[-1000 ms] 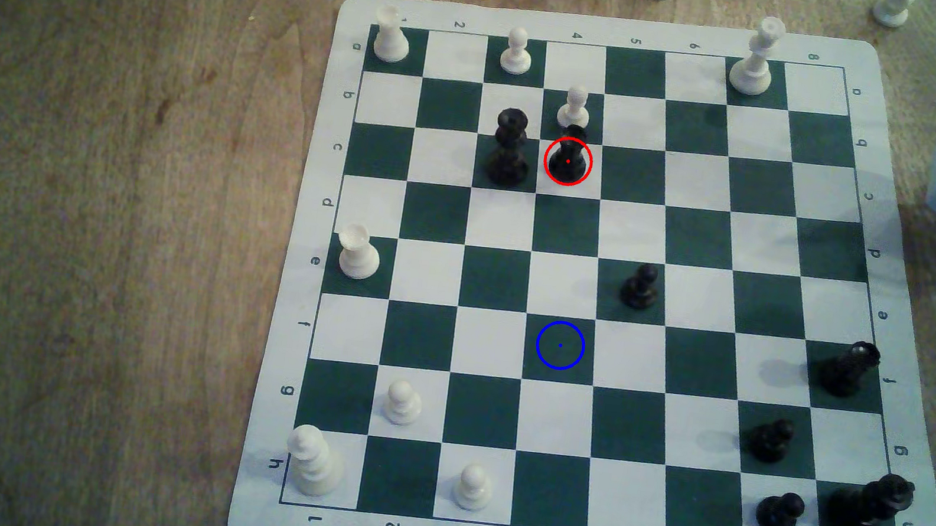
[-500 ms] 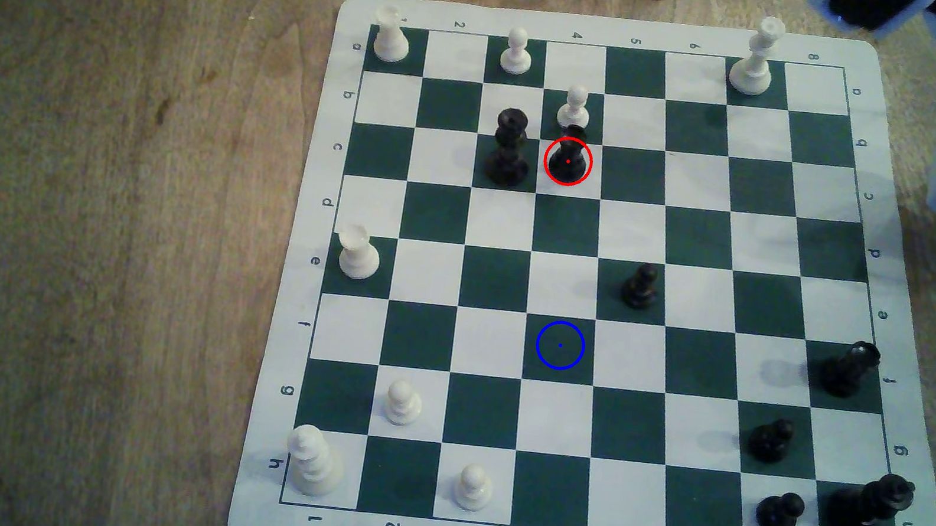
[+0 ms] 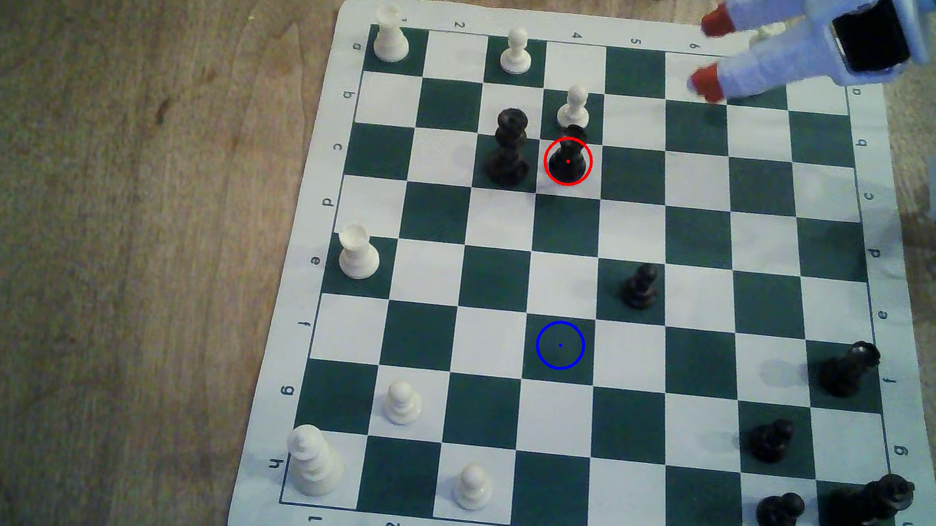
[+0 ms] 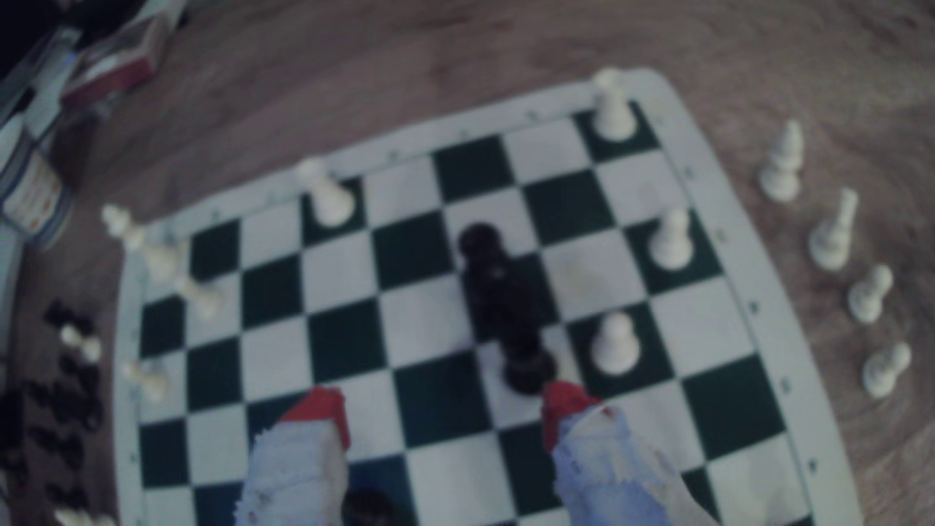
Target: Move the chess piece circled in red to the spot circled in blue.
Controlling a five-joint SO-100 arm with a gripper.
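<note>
- Exterior view: the white printed gripper with red-tipped fingers (image 3: 706, 51) reaches in from the exterior view's upper right. It hangs over the far corner squares of the green-and-white vinyl chess mat (image 3: 281, 351), which lies on the wooden worktop (image 3: 89, 204). The jaws stand apart with nothing between them, which suits an approach before a grasp.
- Exterior view: the short glossy black chess piece with a broad base and flat top (image 3: 568, 161) stands upright inside the red ring on a white square, well apart from the gripper. A tall black piece with a ringed stem (image 3: 508, 147) stands just beside it on the exterior view's left. A white pawn (image 3: 574, 108) stands on the square just behind it. This crowding probably leaves a narrow gap for the fingers.
- Exterior view: the dark green square marked by a thin blue ring (image 3: 560, 345) is bare, three rows nearer the camera in the same file. The task is judged not yet begun.
- Wrist view: the picture is blurred. The two red fingertips (image 4: 321, 409) are spread wide over the board. Dark pieces stand ahead of them, but which is the ringed one cannot be told.
</note>
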